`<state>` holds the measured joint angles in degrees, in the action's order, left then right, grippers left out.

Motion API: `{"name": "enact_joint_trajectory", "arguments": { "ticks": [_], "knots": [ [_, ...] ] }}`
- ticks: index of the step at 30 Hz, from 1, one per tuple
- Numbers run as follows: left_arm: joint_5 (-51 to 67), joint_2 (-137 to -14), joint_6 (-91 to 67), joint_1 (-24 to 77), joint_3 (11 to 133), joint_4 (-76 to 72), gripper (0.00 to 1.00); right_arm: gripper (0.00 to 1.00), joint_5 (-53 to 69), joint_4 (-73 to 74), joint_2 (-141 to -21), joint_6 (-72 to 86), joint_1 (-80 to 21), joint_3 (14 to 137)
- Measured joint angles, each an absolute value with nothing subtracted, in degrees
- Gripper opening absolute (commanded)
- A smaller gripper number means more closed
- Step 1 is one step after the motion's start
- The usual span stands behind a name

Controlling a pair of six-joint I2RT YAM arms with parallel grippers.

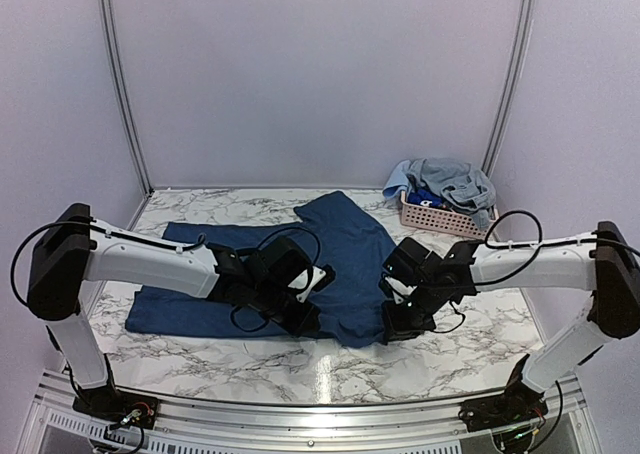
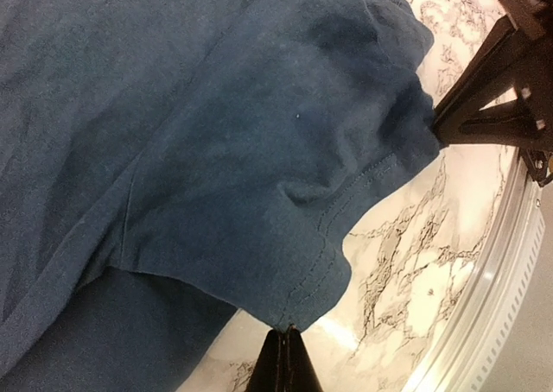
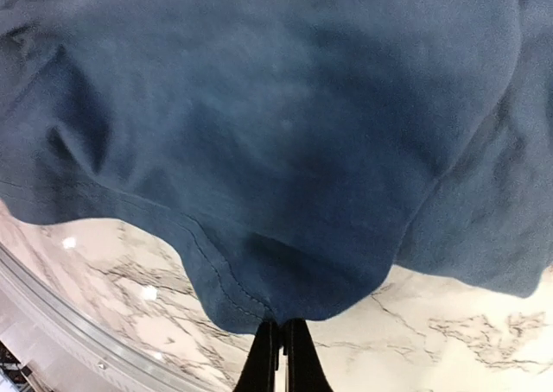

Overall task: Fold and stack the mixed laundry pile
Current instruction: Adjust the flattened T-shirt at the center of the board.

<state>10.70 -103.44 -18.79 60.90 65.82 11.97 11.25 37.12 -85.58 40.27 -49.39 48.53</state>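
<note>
Navy shirt (image 1: 345, 254) lay spread across the marble table (image 1: 250, 364) in the middle of the top view, its near hem reaching down to both of my arms. My left gripper (image 2: 288, 333) sat at the bottom centre of its wrist view, fingers pressed together on a corner of the stitched hem, with the cloth rising away from the tips. My right gripper (image 3: 281, 327) was likewise clamped on the hem at the bottom centre of its own view, the fabric bulging above it.

At the right rear of the table stood a pink perforated basket (image 1: 440, 217), close to the shirt's far right corner. It held a heap of clothes: a grey-blue garment (image 1: 460, 182) draped over the top, and a bright-blue item (image 1: 428, 196) showing beneath it.

From above, the wrists covered the fingertips, so I could only read both grips from the wrist cameras. The left wrist view also caught the right gripper at its right edge, touching the shirt, plus the table's metal rail (image 2: 492, 297). The basket showed only in the top view.
</note>
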Motion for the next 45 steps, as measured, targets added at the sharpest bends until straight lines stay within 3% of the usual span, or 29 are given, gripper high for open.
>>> {"name": "enact_joint_trajectory", "arguments": {
  "ticks": [14, 45],
  "knots": [
    [10.6, -103.1, -19.1, 53.9, 70.3, 11.8, 0.00, 0.00, 4.1, 39.7, -85.8, 33.9, -39.3, 63.4],
    [8.9, -115.2, -24.7, 44.2, 78.0, 10.6, 0.00, 0.00, 1.9, 32.0, -109.5, 27.3, -33.1, 82.0]
  ]
}}
